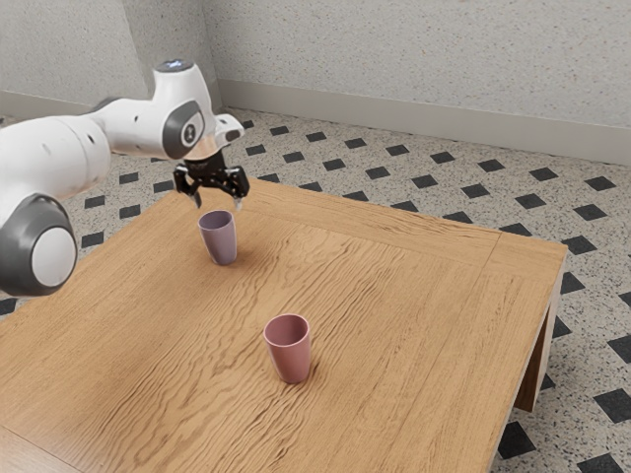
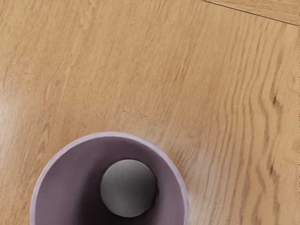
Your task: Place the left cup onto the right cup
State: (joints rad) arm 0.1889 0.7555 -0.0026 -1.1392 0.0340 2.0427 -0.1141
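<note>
You're in a home-style room, a simulator's render: a wooden table (image 1: 414, 296) with a framed plank top and strong grain, which the wrist view shows close up. Around the table runs a speckled stone floor (image 1: 473, 163) set with small black diamond tiles; behind the table, a rough plaster wall (image 1: 414, 49) meets a pale baseboard (image 1: 444, 116). On the table stand household wares: a purple cup (image 1: 219, 236) and a pink cup (image 1: 288, 347), both handleless.

1. Found a wooden table (image 1: 424, 296) carrying two upright cups.
2. Stood well apart: purple cup (image 1: 219, 237) toward the far edge at the exterior view's left, pink cup (image 1: 288, 348) nearer the middle.
</note>
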